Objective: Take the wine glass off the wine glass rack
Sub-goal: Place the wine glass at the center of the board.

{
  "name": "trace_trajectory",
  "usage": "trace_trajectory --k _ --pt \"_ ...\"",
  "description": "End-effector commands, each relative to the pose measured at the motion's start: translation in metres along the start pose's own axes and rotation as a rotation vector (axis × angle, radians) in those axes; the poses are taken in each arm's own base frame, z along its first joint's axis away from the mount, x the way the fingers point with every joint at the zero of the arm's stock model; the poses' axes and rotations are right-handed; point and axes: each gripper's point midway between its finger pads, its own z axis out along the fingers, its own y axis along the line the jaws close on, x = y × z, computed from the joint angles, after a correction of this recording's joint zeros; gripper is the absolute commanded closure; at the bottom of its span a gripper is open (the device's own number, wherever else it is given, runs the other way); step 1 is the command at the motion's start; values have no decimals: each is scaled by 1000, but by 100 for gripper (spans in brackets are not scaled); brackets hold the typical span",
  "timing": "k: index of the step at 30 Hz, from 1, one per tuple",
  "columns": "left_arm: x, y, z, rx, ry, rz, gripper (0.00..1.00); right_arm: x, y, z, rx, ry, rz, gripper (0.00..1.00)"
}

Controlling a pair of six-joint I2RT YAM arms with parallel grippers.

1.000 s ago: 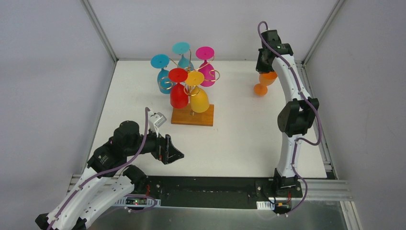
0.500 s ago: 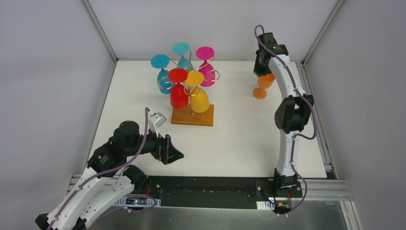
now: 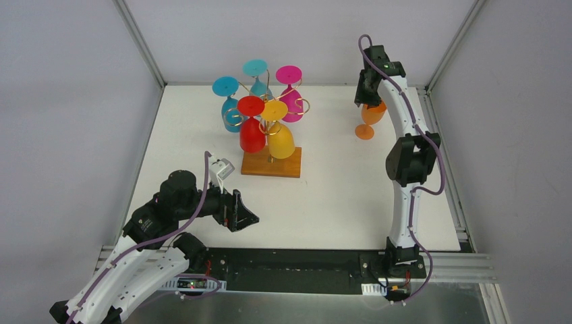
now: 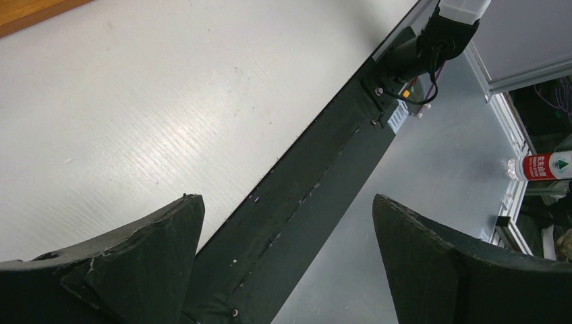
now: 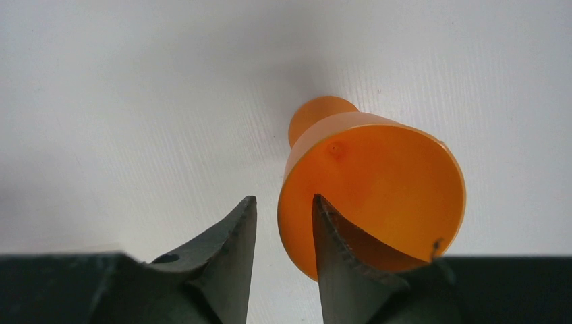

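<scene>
The wine glass rack (image 3: 271, 163) stands mid-table, its gold wire arms holding several coloured glasses upside down, among them a red one (image 3: 252, 133) and a yellow one (image 3: 280, 138). An orange wine glass (image 3: 367, 121) stands upright on the table at the far right, off the rack. My right gripper (image 3: 367, 101) hovers right over it, open. In the right wrist view its fingers (image 5: 283, 197) straddle the orange glass's (image 5: 384, 182) rim, one inside the bowl, one outside, with a gap showing. My left gripper (image 3: 246, 219) hovers high near the front left, open and empty (image 4: 287, 197).
The black mounting strip (image 4: 317, 175) and metal frame run along the near table edge under the left gripper. Grey walls and frame posts (image 3: 140, 44) close in the back and sides. White table surface (image 3: 337, 182) lies between the rack and the right arm.
The right gripper carried the tilted orange glass slightly left and set it upright on the table. Its jaws, shut on the rim before, have parted. The left arm has not moved.
</scene>
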Motion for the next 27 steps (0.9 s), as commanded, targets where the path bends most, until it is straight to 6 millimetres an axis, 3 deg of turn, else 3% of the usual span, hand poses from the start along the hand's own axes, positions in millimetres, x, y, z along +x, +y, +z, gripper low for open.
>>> trace_trajectory --k 1,12,27 --pt "-12 -4 -4 3 -37 47 1 -22 1 -23 -25 -69 25 60" --pt "-12 -3 -2 0 -24 44 1 -58 12 -96 -99 -249 54 46" --pt "-11 -3 -1 -1 -20 42 1 -66 81 -216 -464 -425 62 37"
